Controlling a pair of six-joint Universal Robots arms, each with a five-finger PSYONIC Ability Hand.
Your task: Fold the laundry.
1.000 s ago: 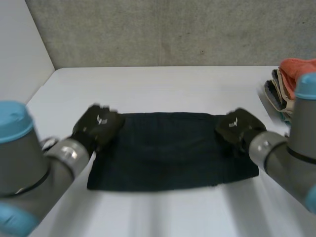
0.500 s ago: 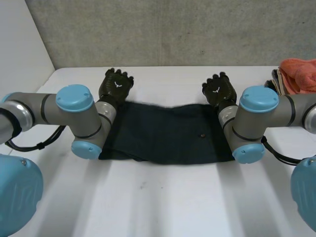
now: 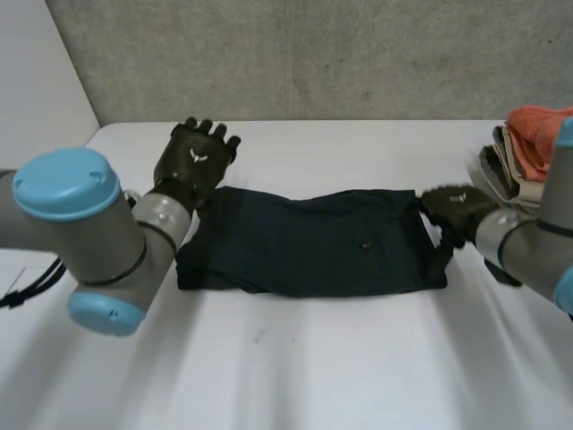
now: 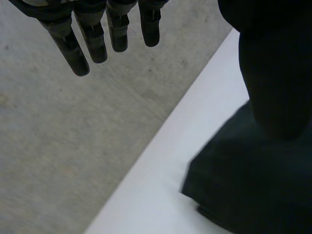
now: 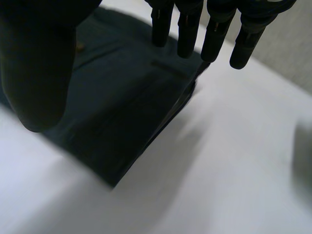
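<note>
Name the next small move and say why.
Probably lower the right hand onto the cloth's right edge and pinch it, ready to fold it toward the left. The cloth lies as a long strip on the table, both hands are open and empty, and the left hand hovers beyond its far left corner.

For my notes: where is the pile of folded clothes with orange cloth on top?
In the head view, the pile of folded clothes sits at the white table's right edge, just beyond the right hand.
</note>
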